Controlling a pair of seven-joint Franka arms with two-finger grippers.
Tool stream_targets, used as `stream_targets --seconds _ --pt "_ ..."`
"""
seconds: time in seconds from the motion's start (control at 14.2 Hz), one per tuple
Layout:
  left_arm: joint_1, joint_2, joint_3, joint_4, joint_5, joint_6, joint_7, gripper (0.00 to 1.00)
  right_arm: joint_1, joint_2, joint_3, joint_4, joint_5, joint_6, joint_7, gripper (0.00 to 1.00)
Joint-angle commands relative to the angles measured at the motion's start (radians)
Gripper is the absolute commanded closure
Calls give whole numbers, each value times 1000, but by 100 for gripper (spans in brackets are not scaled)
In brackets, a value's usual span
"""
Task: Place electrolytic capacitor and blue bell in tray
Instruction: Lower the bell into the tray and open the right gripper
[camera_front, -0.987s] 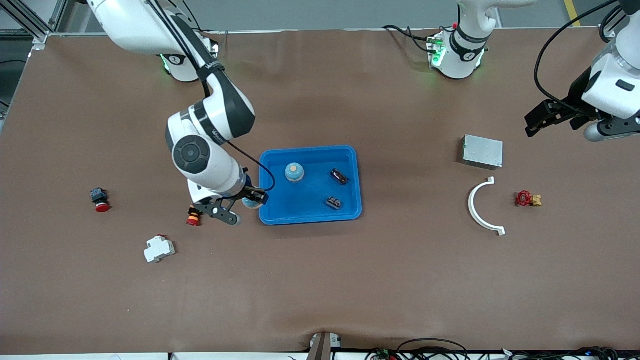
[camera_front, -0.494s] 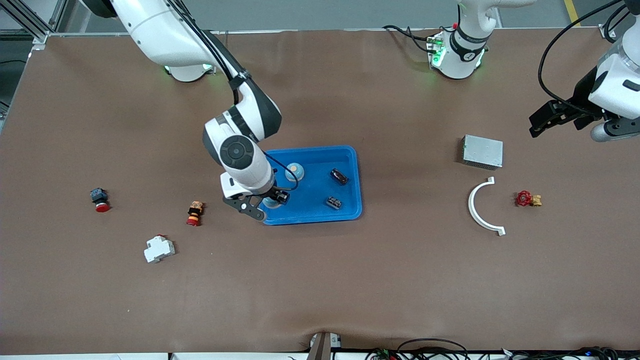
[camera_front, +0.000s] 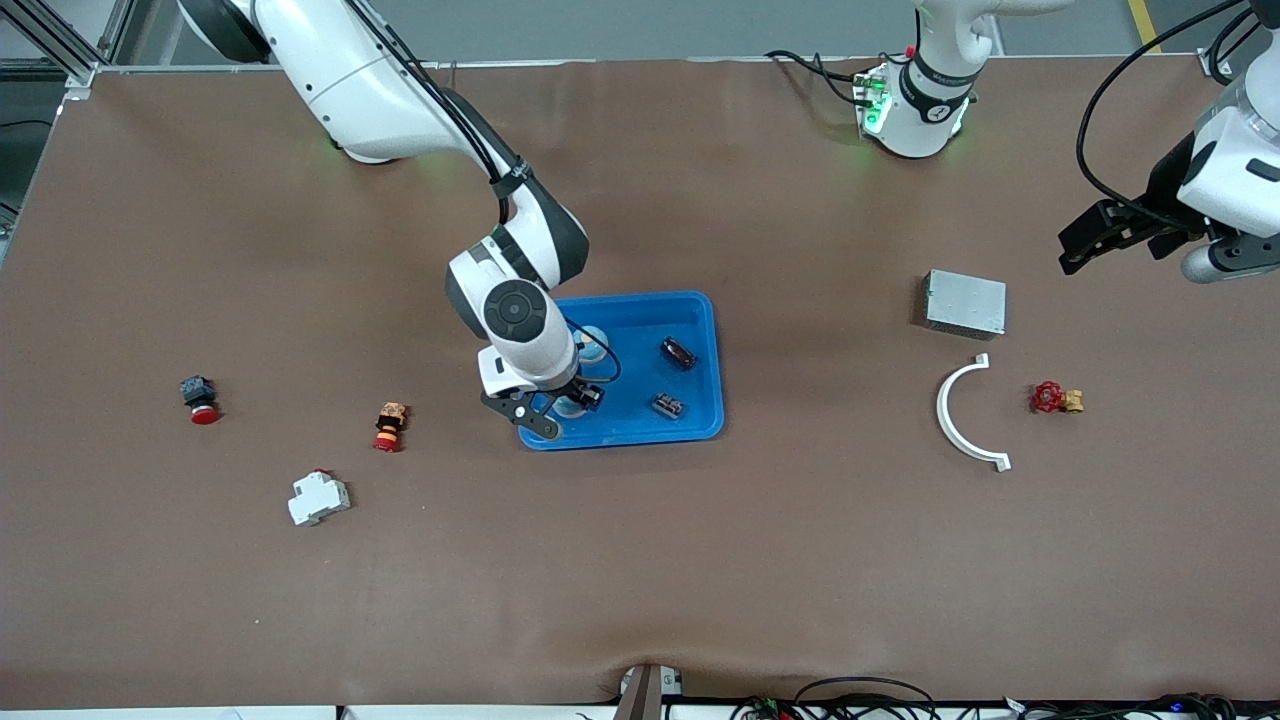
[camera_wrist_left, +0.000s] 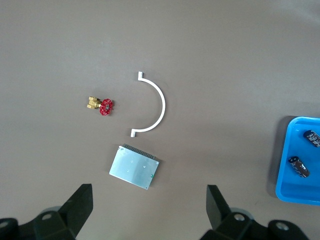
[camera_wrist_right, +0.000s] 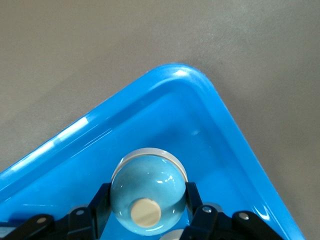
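Note:
The bright blue tray lies mid-table. In it are a blue bell and two dark electrolytic capacitors. My right gripper is shut on a second blue bell over the tray's corner toward the right arm's end. In the right wrist view, the fingers clamp this bell inside the tray's rim. My left gripper waits open and empty in the air over the table at the left arm's end; its wrist view shows the tray's edge.
A grey metal box, a white curved piece and a red valve lie toward the left arm's end. Two red push-buttons and a white breaker lie toward the right arm's end.
My right gripper has carried the blue bell from beside the tray to over the tray's corner. The left arm has barely shifted.

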Motion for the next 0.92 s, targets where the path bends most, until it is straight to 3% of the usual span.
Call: stream_targets --seconds 0.0,0.71,0.78,0.85 --pt "4 -11 4 1 -23 -5 22 0 29 35 -13 41 -36 -4 55 100" --pt "1 -6 0 18 -23 -6 23 0 50 98 -13 57 -38 79 116 100" --pt "2 -11 0 19 -22 -15 23 0 42 95 -13 57 -38 74 115 1" --pt "4 -14 0 19 -22 -23 25 0 39 89 -14 58 -41 64 104 0"
